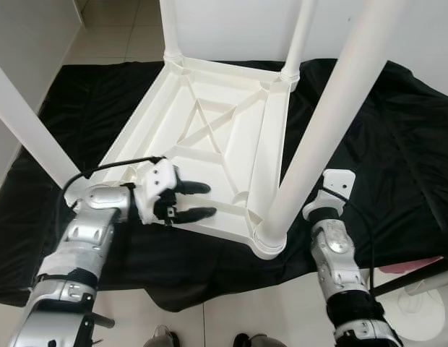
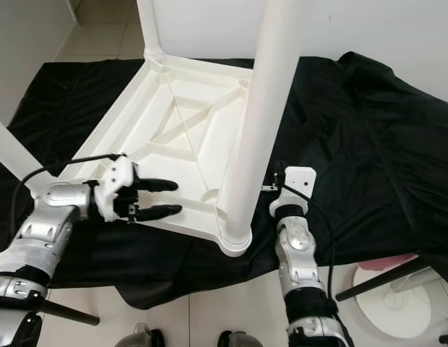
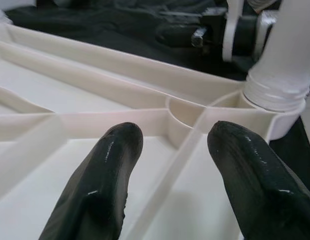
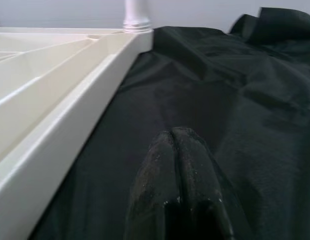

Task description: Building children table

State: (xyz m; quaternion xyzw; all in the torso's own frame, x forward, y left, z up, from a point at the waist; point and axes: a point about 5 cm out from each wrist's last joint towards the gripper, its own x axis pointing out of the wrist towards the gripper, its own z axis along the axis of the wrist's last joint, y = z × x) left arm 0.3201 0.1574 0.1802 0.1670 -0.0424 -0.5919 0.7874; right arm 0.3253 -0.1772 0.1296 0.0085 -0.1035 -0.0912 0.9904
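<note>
A white plastic children's table (image 1: 271,144) lies upside down on a black cloth (image 1: 397,144). Its legs stand up from the corners: the near right leg (image 1: 318,137), the near left leg (image 1: 29,137) and two far legs (image 1: 170,29). My left gripper (image 1: 209,199) is open, hovering over the ribbed underside near the table's front edge, nothing between its fingers (image 3: 115,165). The near right leg's socket (image 3: 277,95) is just beyond it. My right gripper (image 4: 176,137) is shut and empty, low over the cloth beside the table's right rim (image 4: 70,100).
A white wall panel (image 1: 22,43) stands at the left and tiled floor (image 1: 115,29) lies behind. At the bottom right a white round base (image 1: 419,303), a pink object (image 1: 408,266) and a black rod (image 1: 412,278) sit off the cloth.
</note>
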